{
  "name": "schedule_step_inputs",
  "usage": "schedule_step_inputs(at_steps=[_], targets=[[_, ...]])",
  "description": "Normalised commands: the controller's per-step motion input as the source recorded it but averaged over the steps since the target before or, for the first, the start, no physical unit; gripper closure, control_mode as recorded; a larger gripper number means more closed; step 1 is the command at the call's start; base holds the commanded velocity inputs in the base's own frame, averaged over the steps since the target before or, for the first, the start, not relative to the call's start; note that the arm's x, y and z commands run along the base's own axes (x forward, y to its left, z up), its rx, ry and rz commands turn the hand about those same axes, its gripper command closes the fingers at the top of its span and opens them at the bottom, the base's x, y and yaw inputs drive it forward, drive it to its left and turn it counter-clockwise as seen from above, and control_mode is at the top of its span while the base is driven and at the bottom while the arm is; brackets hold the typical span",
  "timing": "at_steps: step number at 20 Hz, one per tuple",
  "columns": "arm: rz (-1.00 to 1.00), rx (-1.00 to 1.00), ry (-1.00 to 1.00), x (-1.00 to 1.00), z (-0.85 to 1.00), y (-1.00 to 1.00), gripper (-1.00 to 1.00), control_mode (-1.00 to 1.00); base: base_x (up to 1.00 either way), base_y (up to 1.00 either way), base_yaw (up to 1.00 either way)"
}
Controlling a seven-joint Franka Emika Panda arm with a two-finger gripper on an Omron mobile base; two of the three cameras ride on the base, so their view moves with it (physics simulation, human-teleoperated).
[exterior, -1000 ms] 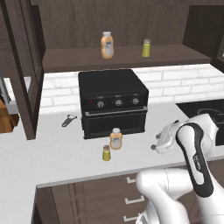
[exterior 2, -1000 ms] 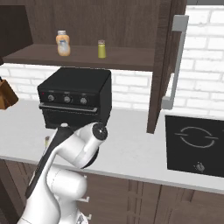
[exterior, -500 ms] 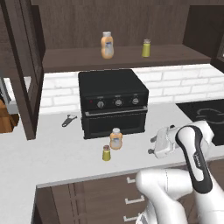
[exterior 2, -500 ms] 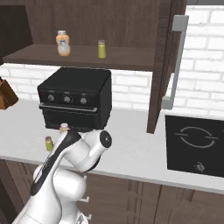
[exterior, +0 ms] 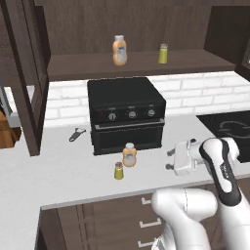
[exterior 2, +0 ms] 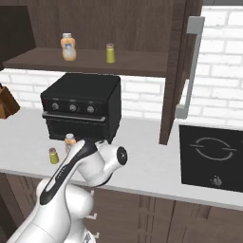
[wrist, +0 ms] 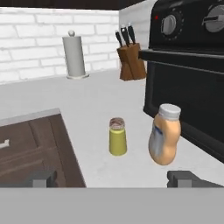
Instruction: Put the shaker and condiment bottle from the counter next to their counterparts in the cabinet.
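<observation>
White table carries the shaker and condiment bottle before the toaster oven; the claw, wide open and empty, has swung toward them, so pickup looks next.

- In my right base view the arm is covering most of the condiment bottle; I'm seeing just its cap and shoulder.
- The toaster oven is running off the top and right edges of my hand view, so I'm getting only part of its front.
- A small dark object is lying on the counter left of the oven, too small for me to identify.
- The stovetop is being cut by the right edge in the left base view.
- The labels on the shelf bottle are looking too blurred to read.
</observation>
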Motion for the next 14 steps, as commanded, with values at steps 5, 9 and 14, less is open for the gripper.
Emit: schedule_step_inputs(at_steps=[5, 9, 14], targets=[[0.00, 0.08, -0.03, 0.18, -0.31, 0.24, -1.00, -1.00, 0.00, 0.00, 0.00], [0.00, 0.06, 0.00, 0.02, -0.36, 0.24, -1.00, -1.00, 0.00, 0.00, 0.00], [0.00, 0.05, 0.00, 0.26, -0.29, 0.18, -1.00, -1.00, 0.00, 0.00, 0.00]])
